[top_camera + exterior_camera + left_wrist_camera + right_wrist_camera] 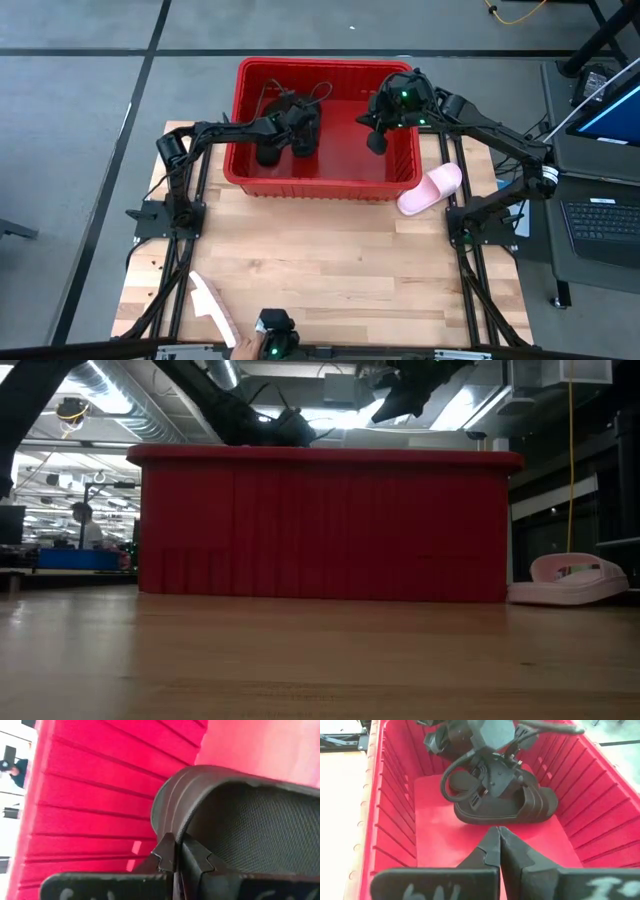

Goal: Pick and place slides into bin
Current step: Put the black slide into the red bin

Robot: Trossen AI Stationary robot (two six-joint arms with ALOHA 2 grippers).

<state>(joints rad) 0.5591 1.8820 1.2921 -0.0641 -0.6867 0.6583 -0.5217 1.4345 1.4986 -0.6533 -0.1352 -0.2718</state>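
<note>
The red bin (325, 185) stands at the table's far middle. A black slide (512, 805) hangs inside it toward the left, and my left gripper (177, 847) is shut at its ribbed strap. A second black shape (434, 742), apparently another black slide, lies beyond it near the bin's left wall. My right gripper (497, 837) is shut and empty, hovering over the bin's right part (378, 140). One pink slide (430, 190) rests sole down on the table against the bin's right near corner, and also shows in the low view (570, 582). My left gripper meets the black slide at the edge of its ribbed strap (170, 827), which runs right down to the closed fingertips. The fingers come from above, slanting down into the bin. The slide hangs from my left gripper with its sole above the bin's floor (485, 817). How much of the strap lies between the fingers does not show.
A pale long thing (212, 305), perhaps the second pink slide, lies at the table's near left. Bare wood table (330, 260) spreads in front of the bin. A laptop (600, 220) stands off the table's right side.
</note>
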